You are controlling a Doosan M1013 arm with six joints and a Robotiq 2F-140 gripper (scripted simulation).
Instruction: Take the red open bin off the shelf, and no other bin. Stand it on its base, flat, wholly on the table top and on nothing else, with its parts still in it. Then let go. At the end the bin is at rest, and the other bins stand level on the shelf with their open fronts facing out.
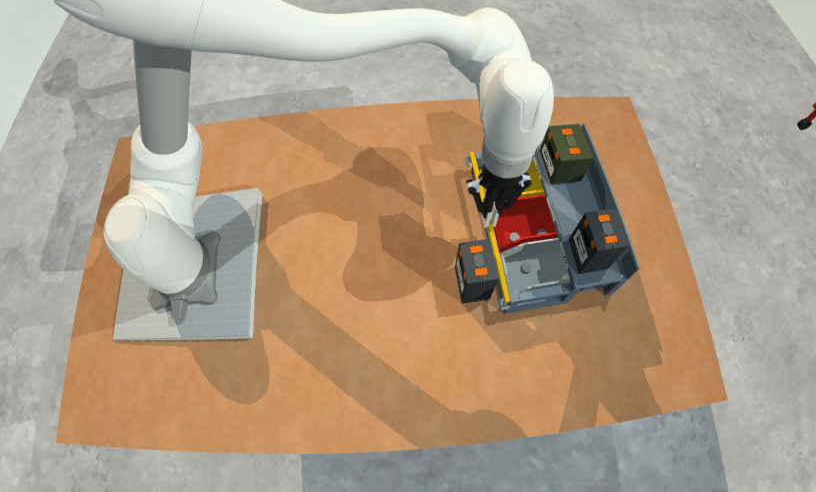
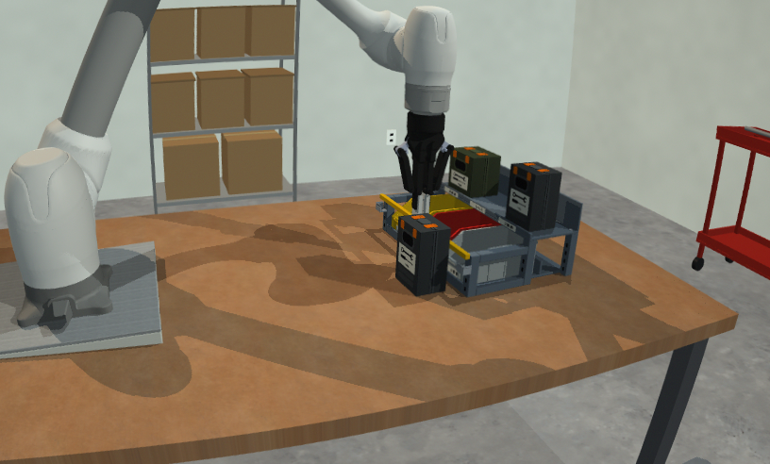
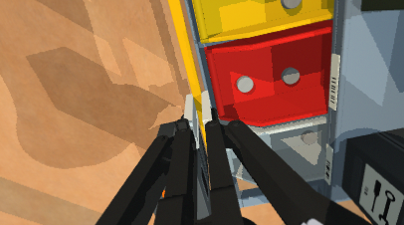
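The red open bin (image 1: pixel 529 222) (image 2: pixel 471 218) (image 3: pixel 279 82) sits on the low grey shelf (image 1: pixel 592 180) (image 2: pixel 567 209), between a yellow bin (image 2: pixel 437 204) (image 3: pixel 249 2) and a grey bin (image 1: pixel 532 267) (image 2: pixel 488 240). Two grey round parts (image 3: pixel 245 84) lie in it. My gripper (image 1: pixel 491 213) (image 2: pixel 418 205) (image 3: pixel 199 103) points straight down at the red bin's front corner. In the wrist view its fingertips are shut on a loose thin yellow rod along the front of the shelf, right beside the bin's front wall.
A black tool case (image 1: pixel 478 270) (image 2: pixel 423 260) stands on the table (image 1: pixel 361 372) against the shelf's front. A green case (image 1: pixel 565 153) (image 2: pixel 476 170) and another black case (image 1: pixel 598 240) (image 2: pixel 532 195) stand on the shelf's upper level. My arm's base plate (image 1: pixel 234 318) is at the far left.
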